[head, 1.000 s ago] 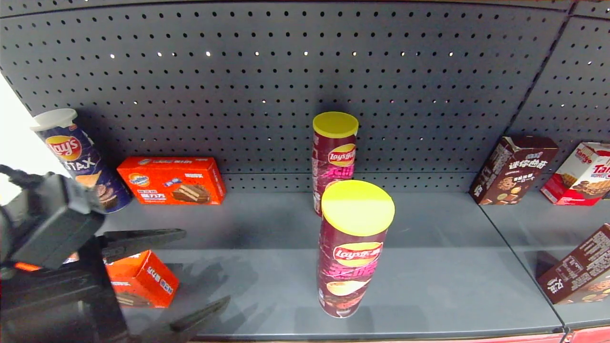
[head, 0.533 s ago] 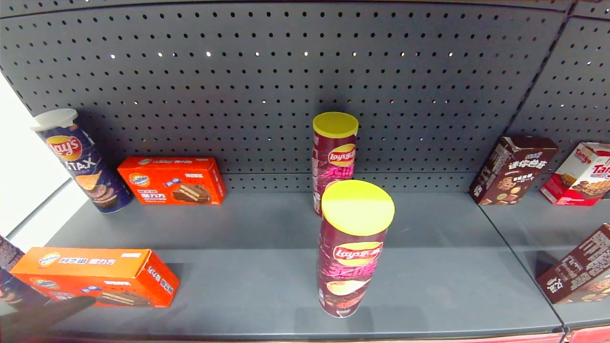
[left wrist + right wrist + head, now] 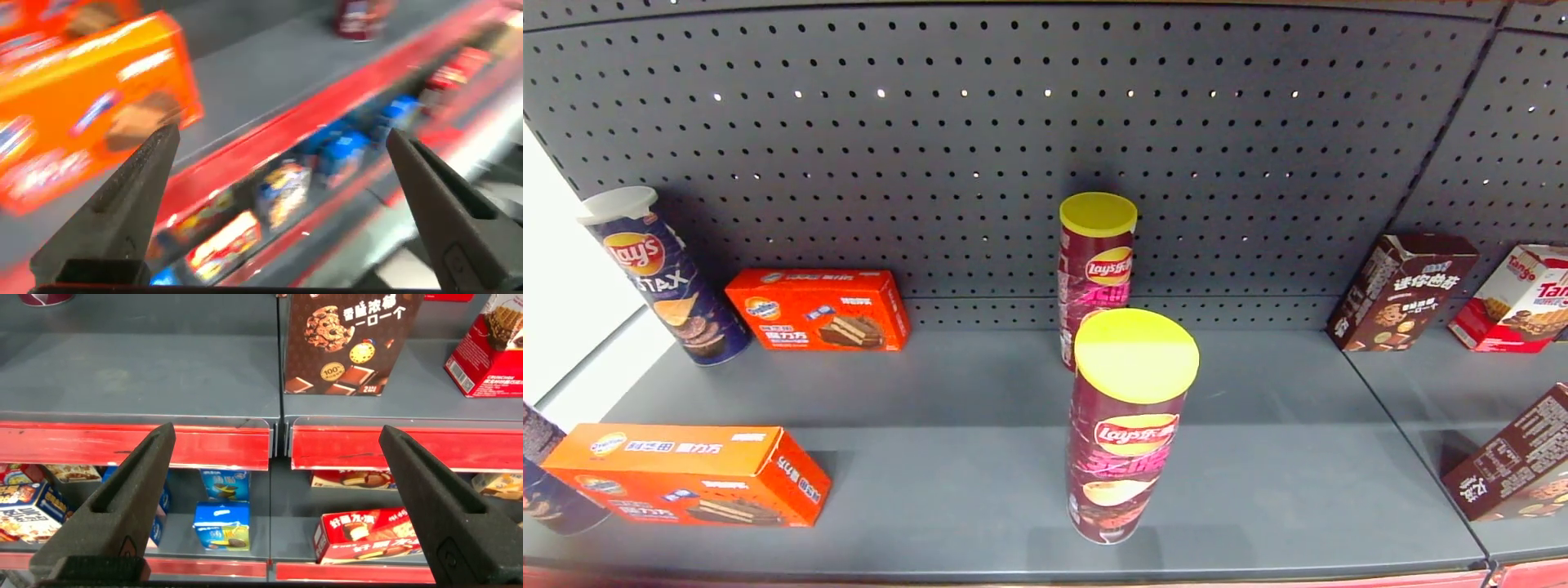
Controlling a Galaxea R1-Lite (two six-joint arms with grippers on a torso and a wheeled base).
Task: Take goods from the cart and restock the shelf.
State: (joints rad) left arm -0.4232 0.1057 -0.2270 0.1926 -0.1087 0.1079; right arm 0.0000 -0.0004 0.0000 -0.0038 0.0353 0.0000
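On the grey shelf (image 3: 980,457) an orange wafer box (image 3: 686,474) lies at the front left, and a second orange box (image 3: 818,309) stands at the back. Two maroon chip cans with yellow lids stand mid-shelf, one in front (image 3: 1131,425) and one behind (image 3: 1096,261). My left gripper (image 3: 282,135) is open and empty, just off the shelf's front edge, with the orange wafer box (image 3: 82,98) beyond its fingers. My right gripper (image 3: 276,431) is open and empty before the red shelf edge (image 3: 204,445), below a brown cookie box (image 3: 351,343).
A blue chip can (image 3: 662,273) stands at the back left; another (image 3: 547,490) peeks in at the left edge. Brown boxes (image 3: 1401,290) (image 3: 1515,465) and a red-white box (image 3: 1519,298) stand at the right. The lower shelf holds several packs (image 3: 221,523). A pegboard wall (image 3: 1013,122) closes the back.
My left arm, open beside the front orange box a second ago, has drawn back out of the head view to the lower left. The box stays on the shelf.
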